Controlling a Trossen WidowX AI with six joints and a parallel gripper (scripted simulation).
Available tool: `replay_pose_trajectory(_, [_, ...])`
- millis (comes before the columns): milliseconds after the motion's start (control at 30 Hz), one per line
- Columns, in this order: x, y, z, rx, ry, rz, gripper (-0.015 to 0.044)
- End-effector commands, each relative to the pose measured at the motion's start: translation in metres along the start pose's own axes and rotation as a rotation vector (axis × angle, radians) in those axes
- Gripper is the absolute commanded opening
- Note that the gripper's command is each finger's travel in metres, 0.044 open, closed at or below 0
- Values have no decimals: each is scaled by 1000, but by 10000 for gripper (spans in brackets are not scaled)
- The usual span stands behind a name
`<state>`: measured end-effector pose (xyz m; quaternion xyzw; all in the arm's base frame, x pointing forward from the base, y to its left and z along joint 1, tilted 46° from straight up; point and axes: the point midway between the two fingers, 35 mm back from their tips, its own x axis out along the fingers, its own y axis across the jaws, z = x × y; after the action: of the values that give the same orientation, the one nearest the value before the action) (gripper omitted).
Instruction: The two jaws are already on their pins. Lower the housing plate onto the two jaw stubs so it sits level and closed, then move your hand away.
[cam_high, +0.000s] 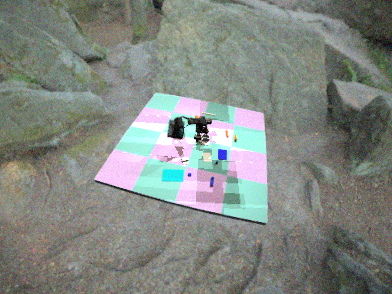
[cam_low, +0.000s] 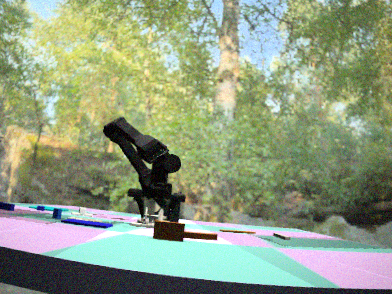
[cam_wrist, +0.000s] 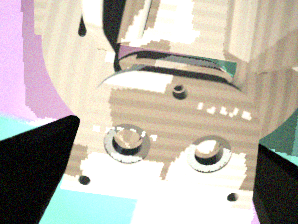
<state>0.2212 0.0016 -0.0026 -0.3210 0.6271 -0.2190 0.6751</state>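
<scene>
My gripper (cam_high: 202, 142) (cam_low: 156, 216) (cam_wrist: 164, 138) is shut on the beige housing plate (cam_wrist: 165, 117), with one black finger at each side edge. The plate has two large ringed holes, a small hole near its rounded far edge and two small holes near its near corners. Beige material shows inside both ringed holes. Pale jaw parts (cam_wrist: 175, 22) lie beyond and below the plate in the wrist view. The stubs under the plate are mostly hidden, and any gap beneath it cannot be told. In the top and exterior views the plate is too small to judge its level.
A blue square (cam_high: 222, 154) (cam_low: 87, 223) and a beige piece (cam_high: 207, 157) lie near the gripper. A cyan rectangle (cam_high: 173, 175) and a blue block (cam_high: 212, 182) lie farther off. Orange pieces (cam_high: 227, 133) (cam_high: 236, 138) are on the other side. A brown block (cam_low: 169, 230) stands close to the arm in the exterior view.
</scene>
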Motion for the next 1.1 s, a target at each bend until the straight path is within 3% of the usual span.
replay_pose_trajectory(0, [1, 0, 0, -4, -1, -5, 351])
replay_pose_trajectory(1067, [5, -1, 0, -4, -1, -5, 351])
